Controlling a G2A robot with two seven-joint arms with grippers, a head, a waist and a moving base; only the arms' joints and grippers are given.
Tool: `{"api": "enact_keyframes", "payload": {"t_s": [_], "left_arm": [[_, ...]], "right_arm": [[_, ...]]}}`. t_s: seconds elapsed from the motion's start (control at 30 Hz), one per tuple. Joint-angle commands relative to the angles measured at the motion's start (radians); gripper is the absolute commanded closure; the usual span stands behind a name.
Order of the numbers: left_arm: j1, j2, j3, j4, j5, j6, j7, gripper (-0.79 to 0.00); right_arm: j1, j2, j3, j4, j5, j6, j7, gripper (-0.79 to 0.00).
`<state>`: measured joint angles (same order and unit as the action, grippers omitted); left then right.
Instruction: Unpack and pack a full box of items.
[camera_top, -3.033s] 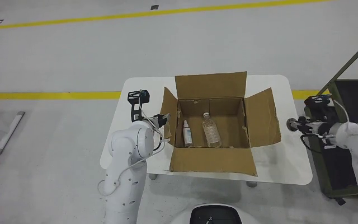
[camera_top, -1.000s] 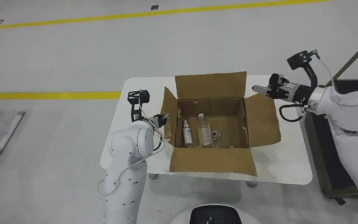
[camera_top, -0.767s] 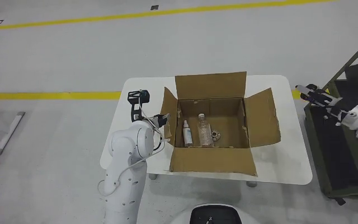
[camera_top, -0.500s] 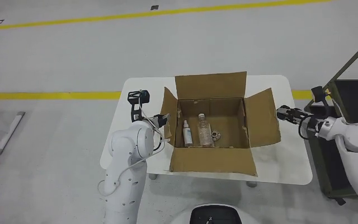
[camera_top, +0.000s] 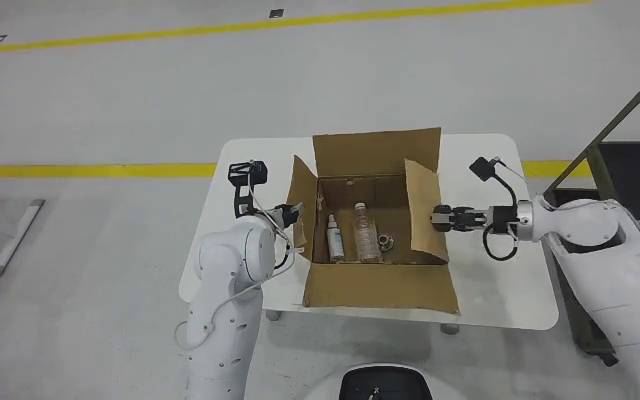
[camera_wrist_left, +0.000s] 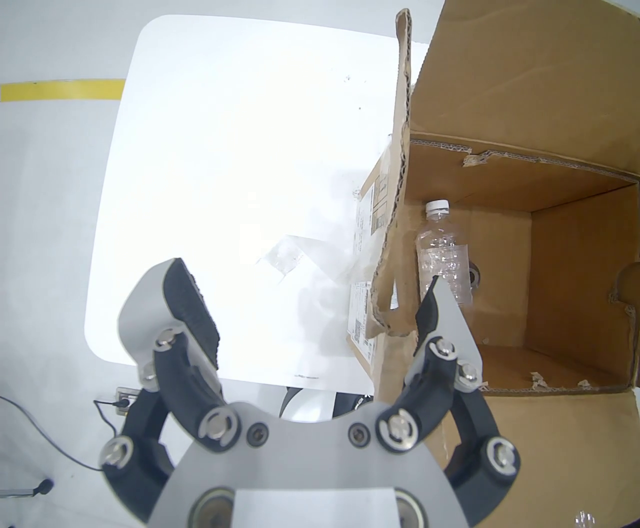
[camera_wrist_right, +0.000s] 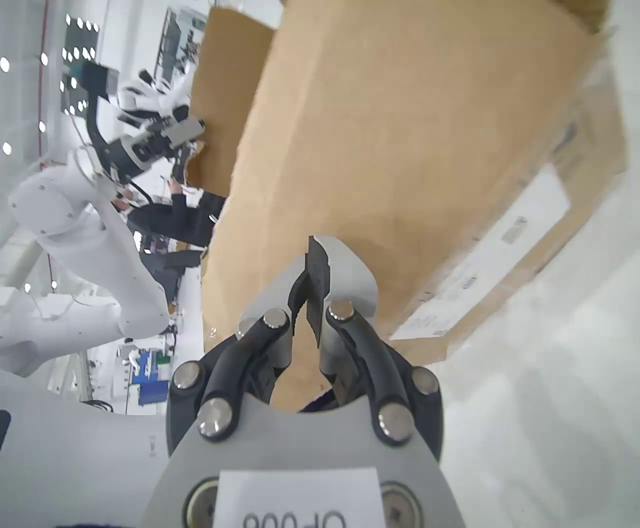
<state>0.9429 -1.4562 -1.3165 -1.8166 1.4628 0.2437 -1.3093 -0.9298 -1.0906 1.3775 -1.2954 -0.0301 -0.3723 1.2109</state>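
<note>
The left gripper (camera_wrist_left: 315, 315) hangs at the left side of the box (camera_top: 378, 188). Its fingers (camera_wrist_left: 192, 305) are spread wide apart on either side of the near corner of the left flap (camera_top: 304, 200) and hold nothing. It looks placed to catch that flap or steady it when folding starts.

The box sits open in the middle of the worktop (camera_top: 500, 285). On its floor lie a spray bottle (camera_top: 334, 238), a clear water bottle (camera_top: 366, 232) and a small round thing (camera_top: 387, 241), side by side, so the packing seems well along.

The right flap (camera_top: 422, 195) stands up, tipped inward. The right gripper (camera_top: 438, 218), its fingers (camera_wrist_right: 350, 272) pressed together, meets the flap's outer face, probably to push rather than grip.
</note>
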Motion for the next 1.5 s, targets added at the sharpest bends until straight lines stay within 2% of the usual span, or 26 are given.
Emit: {"api": "enact_keyframes", "payload": {"t_s": [0.0, 0.2, 0.27, 0.3, 0.33, 0.37, 0.4, 0.47, 0.5, 0.53, 0.7, 0.83, 0.97, 1.1, 1.27, 1.47], "left_arm": [[0.016, 0.001, -0.005, -0.001, -0.007, -0.004, 0.038, -0.785], [0.048, 0.003, -0.017, -0.054, -0.014, -0.027, 0.113, -0.785], [0.056, 0.003, -0.037, -0.082, -0.034, -0.014, 0.136, -0.785], [0.063, 0.005, -0.047, -0.096, -0.033, -0.015, 0.146, -0.727], [0.070, 0.005, -0.061, -0.107, -0.040, -0.008, 0.153, -0.610], [0.078, 0.007, -0.074, -0.111, -0.036, -0.006, 0.158, -0.529], [0.086, 0.008, -0.087, -0.112, -0.029, -0.002, 0.165, -0.342], [0.100, 0.011, -0.101, -0.100, -0.005, -0.002, 0.173, -0.154], [0.105, 0.013, -0.103, -0.090, 0.022, 0.000, 0.181, -0.025], [0.109, 0.013, -0.099, -0.081, 0.043, 0.002, 0.186, 0.000], [0.114, 0.011, -0.073, -0.020, 0.049, -0.002, 0.194, 0.000], [0.093, 0.006, -0.034, 0.024, -0.003, -0.048, 0.197, 0.000], [0.066, 0.003, 0.010, 0.057, -0.034, -0.106, 0.219, 0.000], [0.041, 0.000, 0.052, 0.086, -0.059, -0.176, 0.229, 0.000], [0.005, -0.005, 0.094, 0.140, -0.113, -0.240, 0.242, 0.000], [-0.038, -0.016, 0.163, 0.229, -0.167, -0.275, 0.230, 0.000]], "right_arm": [[0.004, -0.003, -0.033, -0.015, -0.037, 0.004, -0.017, 0.000], [0.029, -0.008, -0.098, -0.006, -0.100, 0.024, -0.056, 0.000], [0.033, -0.010, -0.100, 0.001, -0.052, 0.007, -0.064, 0.000], [0.035, -0.009, -0.092, 0.007, -0.019, -0.013, -0.060, 0.000], [0.039, -0.006, -0.078, 0.017, -0.001, -0.023, -0.063, 0.000], [0.038, -0.004, -0.064, 0.019, 0.032, -0.040, -0.066, 0.000], [0.039, -0.001, -0.042, 0.026, 0.056, -0.051, -0.075, 0.000], [0.033, 0.007, -0.006, 0.013, 0.069, -0.085, -0.088, 0.000], [0.028, 0.013, 0.012, 0.008, 0.046, -0.088, -0.093, 0.000], [0.024, 0.017, 0.020, -0.002, 0.027, -0.086, -0.094, 0.000], [0.024, 0.017, 0.020, -0.002, 0.027, -0.086, -0.094, 0.000], [0.017, 0.017, 0.020, -0.004, 0.016, -0.084, -0.108, 0.000], [-0.033, 0.018, 0.058, -0.008, 0.047, -0.106, -0.260, 0.000], [-0.035, 0.015, 0.084, 0.019, 0.040, -0.100, -0.450, 0.000], [0.046, -0.007, 0.043, 0.142, 0.034, -0.013, -0.671, 0.000], [0.213, -0.049, -0.088, 0.336, 0.020, 0.039, -0.736, 0.000]]}}
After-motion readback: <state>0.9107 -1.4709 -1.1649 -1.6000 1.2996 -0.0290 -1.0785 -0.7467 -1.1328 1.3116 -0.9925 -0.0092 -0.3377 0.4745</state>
